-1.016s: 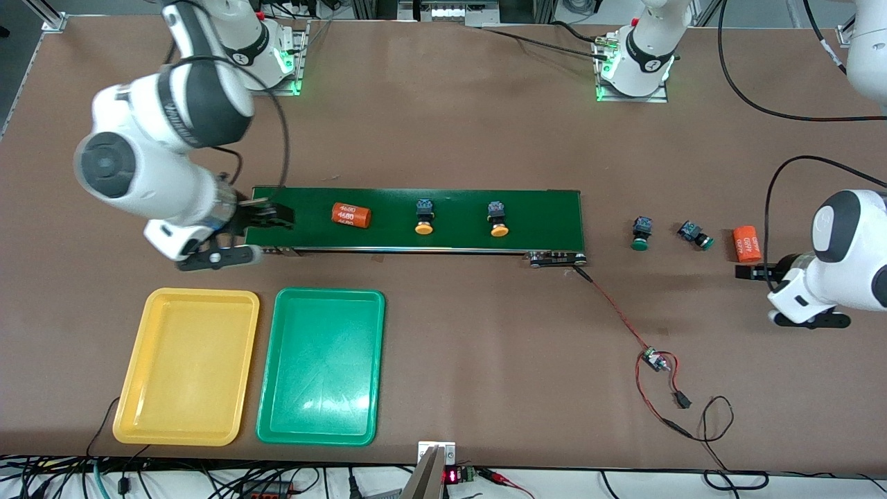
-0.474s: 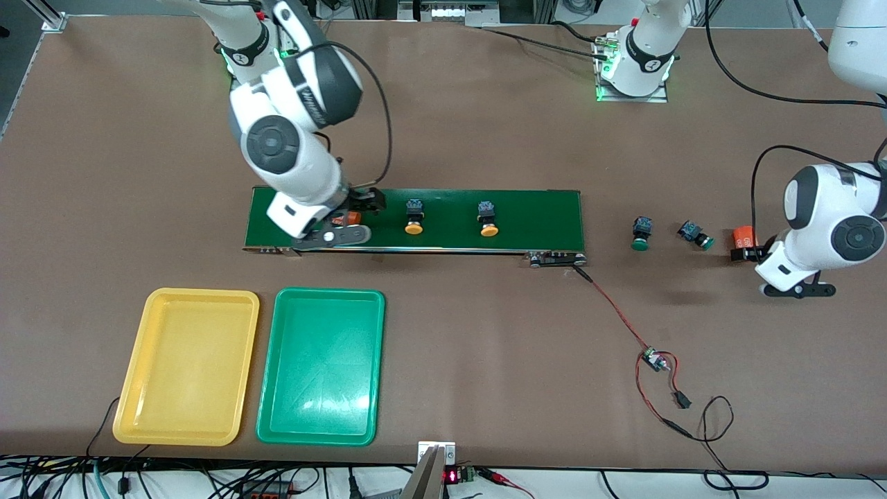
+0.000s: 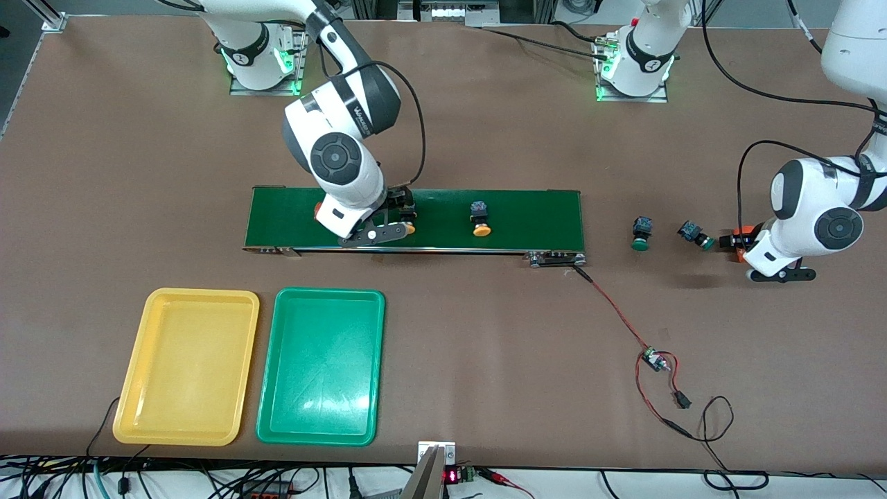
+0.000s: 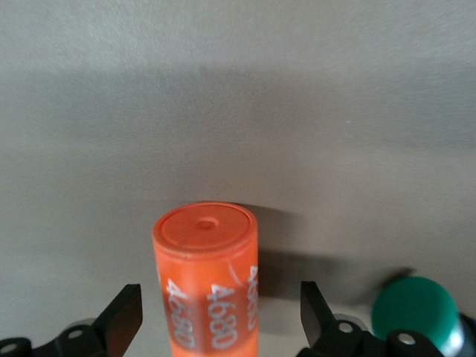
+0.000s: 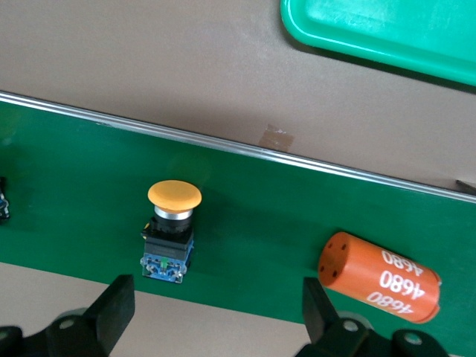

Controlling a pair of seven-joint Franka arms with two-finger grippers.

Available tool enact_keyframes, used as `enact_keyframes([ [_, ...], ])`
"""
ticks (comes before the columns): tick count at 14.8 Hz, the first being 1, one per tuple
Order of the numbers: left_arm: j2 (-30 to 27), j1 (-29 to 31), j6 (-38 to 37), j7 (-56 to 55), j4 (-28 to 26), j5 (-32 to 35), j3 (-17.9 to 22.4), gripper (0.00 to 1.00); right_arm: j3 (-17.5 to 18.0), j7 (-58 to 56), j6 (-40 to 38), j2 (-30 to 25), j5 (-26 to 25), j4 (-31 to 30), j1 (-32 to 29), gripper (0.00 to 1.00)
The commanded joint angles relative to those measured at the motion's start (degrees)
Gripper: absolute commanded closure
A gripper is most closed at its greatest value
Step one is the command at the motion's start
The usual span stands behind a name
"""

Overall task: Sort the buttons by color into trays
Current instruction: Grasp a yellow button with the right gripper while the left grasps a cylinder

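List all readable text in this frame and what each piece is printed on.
"4680", repeated: orange cylinder between the open left tool.
"4680", repeated: orange cylinder on the green belt, under the open right tool.
Lettering on the right arm's joint: too small to read.

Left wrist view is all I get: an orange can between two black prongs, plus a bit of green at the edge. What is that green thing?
Observer: The cap of a green button, lying on the table beside the orange cylinder that the open left gripper straddles. A second green button lies between it and the conveyor belt.
Operator: Where should they go?
Observer: A green tray and a yellow tray sit side by side at the right arm's end of the table, nearer to the front camera than the belt.
Operator: And the other arm?
Observer: The right gripper hangs open over the belt, above a yellow button.
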Motion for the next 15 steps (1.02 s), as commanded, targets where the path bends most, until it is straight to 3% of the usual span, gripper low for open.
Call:
enact_keyframes([
  [1, -0.49, 0.09, 0.52, 1.92, 0.41, -1.26, 0.04, 0.66, -0.60, 0.37, -0.07, 1.06, 0.48, 0.94, 0.79, 0.00],
  [2, -0.84, 0.00, 0.17, 2.09, 1.20, -1.26, -0.22, 0.73, -0.60, 0.98, -0.07, 1.59, 0.48, 0.94, 0.88, 0.00],
  [4, -2.07, 0.00, -1.06, 4.10, 1.73, -1.26, -1.01, 0.77, -0.60, 2.56, 0.89, 2.73, 0.48, 0.94, 1.32, 0.00],
  [7, -2.51, -0.09, -6.40, 8.59, 5.93, -1.26, -1.98, 0.77, -0.60, 6.08, 2.56, 4.49, 0.22, 0.85, 2.55, 0.00],
  [12, -5.41, -0.18, -17.22, 16.14, 10.17, -1.26, -10.75, 0.76, -0.60, 6.70, 3.36, 6.86, -0.40, 0.85, 2.82, 0.00],
  [13, -5.59, -0.18, -18.37, 17.98, 10.00, -1.26, -12.69, 0.76, -0.60, 6.70, 3.36, 6.95, -0.31, 0.85, 2.73, 0.05],
  [14, -5.68, -0.18, -18.90, 20.96, 9.99, -1.34, -15.14, 0.76, -0.68, 6.70, 3.44, 6.96, -0.40, 0.85, 2.56, 0.20],
  [15, -5.76, -0.18, -19.25, 24.47, 9.99, -1.43, -17.17, 0.77, -0.68, 6.79, 3.27, 6.96, -0.31, 0.76, 2.29, 0.45],
])
